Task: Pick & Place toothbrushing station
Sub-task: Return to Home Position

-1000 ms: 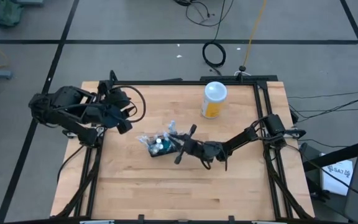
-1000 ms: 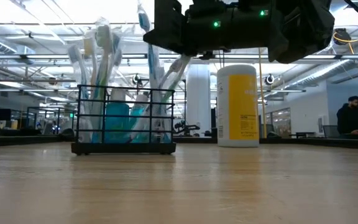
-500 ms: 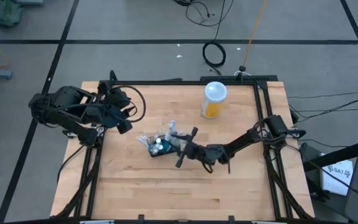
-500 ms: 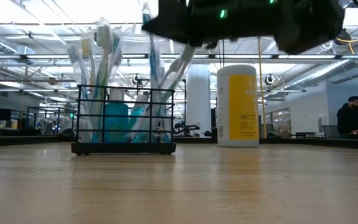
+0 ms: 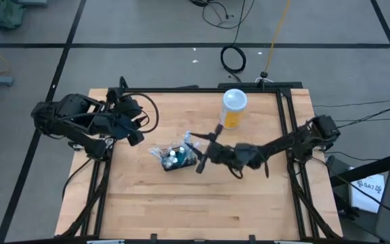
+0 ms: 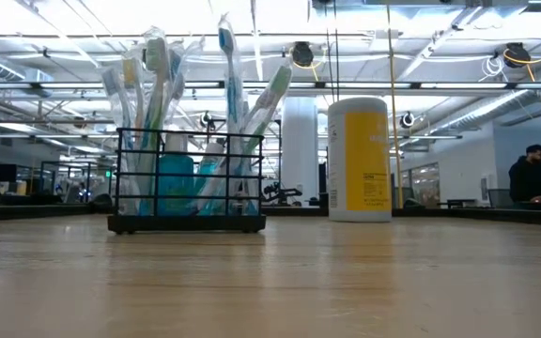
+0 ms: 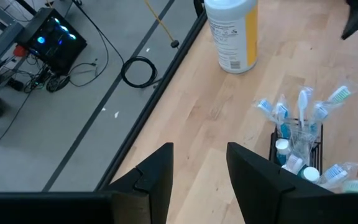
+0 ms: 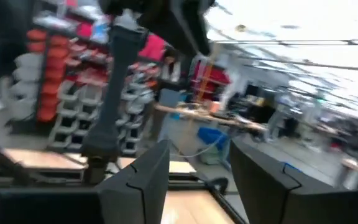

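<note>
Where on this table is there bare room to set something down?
Bare: the wide strip of table between the basket and the edge away from the bottle; also the patch between left gripper and bottle. Crowded: the centre, where the open right gripper hangs by the basket.

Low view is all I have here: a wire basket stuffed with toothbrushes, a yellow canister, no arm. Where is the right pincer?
Observer: In the high view the right pincer hangs over the table, just to the right of the basket and nearer the front than the canister.
Operator: Holding a brush?
Observer: No. Its wrist view shows the fingers apart with nothing between them.
Operator: And the left arm?
Observer: It is folded at the table's left edge. The left pincer is open and empty, and it faces the basket.
</note>
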Controlling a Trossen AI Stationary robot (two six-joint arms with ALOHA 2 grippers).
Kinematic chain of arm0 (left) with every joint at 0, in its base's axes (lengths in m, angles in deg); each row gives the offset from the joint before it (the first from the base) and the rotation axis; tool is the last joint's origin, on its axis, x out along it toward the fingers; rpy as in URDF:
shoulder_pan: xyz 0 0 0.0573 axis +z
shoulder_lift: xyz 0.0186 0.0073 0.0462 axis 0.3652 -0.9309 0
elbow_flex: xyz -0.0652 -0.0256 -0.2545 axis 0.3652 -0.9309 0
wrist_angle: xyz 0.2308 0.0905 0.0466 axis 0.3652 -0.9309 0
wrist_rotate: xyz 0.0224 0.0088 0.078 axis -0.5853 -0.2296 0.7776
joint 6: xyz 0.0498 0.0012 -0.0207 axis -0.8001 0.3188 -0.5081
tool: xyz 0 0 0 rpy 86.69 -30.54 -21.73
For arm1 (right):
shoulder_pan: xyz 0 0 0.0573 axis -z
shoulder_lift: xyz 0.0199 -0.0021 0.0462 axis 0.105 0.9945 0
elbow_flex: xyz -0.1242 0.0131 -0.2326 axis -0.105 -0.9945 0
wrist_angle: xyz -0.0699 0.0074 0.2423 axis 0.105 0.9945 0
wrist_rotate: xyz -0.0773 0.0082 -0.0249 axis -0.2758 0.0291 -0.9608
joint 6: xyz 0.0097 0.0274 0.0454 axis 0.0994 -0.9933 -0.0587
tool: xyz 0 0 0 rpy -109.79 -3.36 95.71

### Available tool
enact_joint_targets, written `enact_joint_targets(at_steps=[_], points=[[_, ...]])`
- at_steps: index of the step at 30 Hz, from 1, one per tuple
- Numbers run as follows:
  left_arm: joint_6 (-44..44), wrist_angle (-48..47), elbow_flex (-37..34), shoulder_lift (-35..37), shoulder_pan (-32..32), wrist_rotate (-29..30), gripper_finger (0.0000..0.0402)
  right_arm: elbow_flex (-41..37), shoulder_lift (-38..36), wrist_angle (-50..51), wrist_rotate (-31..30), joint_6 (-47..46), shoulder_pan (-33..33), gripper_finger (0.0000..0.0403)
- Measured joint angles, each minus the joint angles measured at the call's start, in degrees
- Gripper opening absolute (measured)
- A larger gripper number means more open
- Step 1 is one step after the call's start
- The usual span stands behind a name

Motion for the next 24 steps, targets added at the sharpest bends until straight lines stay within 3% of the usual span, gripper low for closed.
enact_joint_targets(at_steps=[5,8,11,16,24], points=[[0.0,0.1,0.0,0.0,0.0,0.0,0.0157,7.7,-0.7,18.2,10.5,-6.1,5.9,0.0143],[0.0,0.1,0.0,0.0,0.0,-0.1,0.0157,10.5,0.1,28.0,11.5,-12.1,9.1,0.0133],[0.0,0.1,0.0,0.0,0.0,-0.1,0.0157,10.7,1.2,31.8,12.5,-19.4,11.3,0.0125],[-0.3,0.1,0.0,0.0,0.0,-0.9,0.0157,10.8,2.4,32.9,20.4,-25.4,12.5,0.0115],[-0.9,0.1,0.0,0.0,0.0,-1.0,0.0157,10.7,1.4,24.5,20.5,-21.2,12.3,0.0107]])
